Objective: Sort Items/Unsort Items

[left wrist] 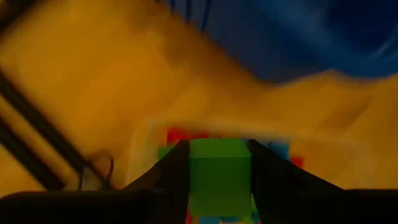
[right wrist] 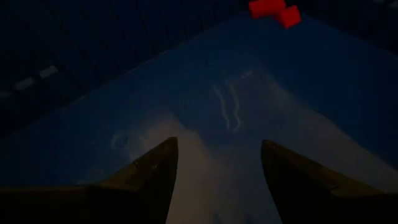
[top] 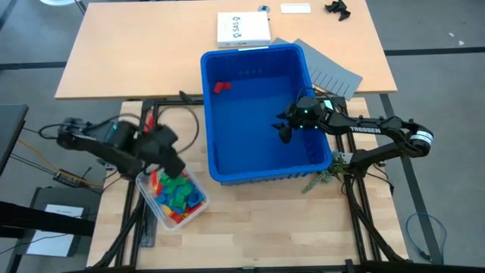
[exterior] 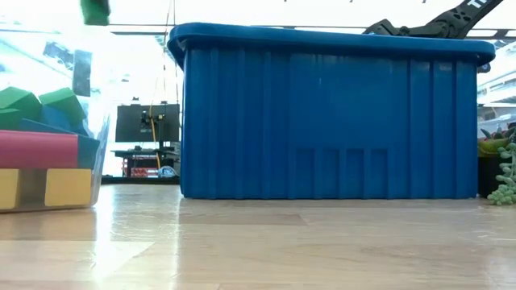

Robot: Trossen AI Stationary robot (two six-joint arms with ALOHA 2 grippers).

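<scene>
High view: left hand (top: 168,155) sits over a clear container (top: 198,213) of mixed red, yellow, green and blue blocks (top: 176,194) at the bench's (top: 250,227) front left, just beside the blue bin's (top: 258,57) corner. Right hand (top: 286,127) is inside the bin near its right wall, nothing in it. Red blocks (top: 220,87) lie on the bin floor toward the far left corner; too small to read axis. White box (top: 243,29) and grey divider sheets (top: 333,72) lie behind the bin

Low view: bin wall (exterior: 322,121) blocks everything inside. Container at left edge, long red brick (exterior: 40,149) lying flat across the frame, yellow ones (exterior: 68,187) under it, green wedges (exterior: 60,103) on top. A green block (exterior: 95,10) hangs at the top edge

Left wrist: left hand clamped on a green block (left wrist: 219,171), square face toward camera, pile blurred below

Right wrist: fingers (right wrist: 149,171) spread, bare bin floor between; red blocks ahead
</scene>
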